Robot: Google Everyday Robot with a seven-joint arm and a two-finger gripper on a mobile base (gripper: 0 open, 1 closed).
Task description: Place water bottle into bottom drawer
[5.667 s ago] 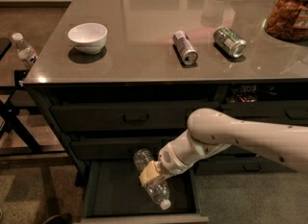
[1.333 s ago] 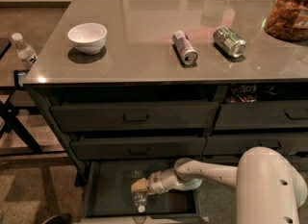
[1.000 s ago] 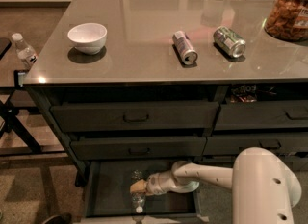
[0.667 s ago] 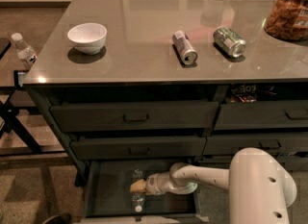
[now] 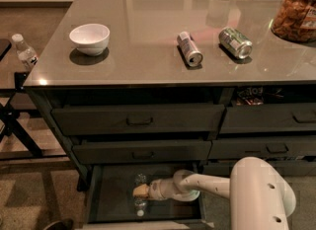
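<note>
The robot's white arm (image 5: 212, 187) reached leftwards from its rounded white body at the lower right into the open bottom drawer (image 5: 112, 202), a wide, shallow, dark grey-green drawer that was the lowest of the left stack. Its tan-tipped gripper (image 5: 138, 191) sat low inside that drawer, right over the middle of the small clear plastic water bottle (image 5: 140, 205). The bottle lay on its side on the flat drawer floor, with its white cap towards the drawer's front edge and its other end showing behind the gripper. How far the gripper was open, and whether it had hold of the bottle, I cannot tell.

The two dark drawers above, the top one (image 5: 138, 120) and the middle one (image 5: 143, 151), were closed.

On the glossy grey tabletop (image 5: 148, 7) stood a round white bowl (image 5: 89, 38) near the left edge. A silver can (image 5: 189, 49) lay on its side near the middle, and a green-and-silver can (image 5: 235, 42) lay on its side to the right of it, the two apart. A clear jar of brown snacks (image 5: 296, 12) stood at the right edge.

Off to the left, beside the cabinet, was a small white-capped bottle with a dark-marked label (image 5: 24, 52).
</note>
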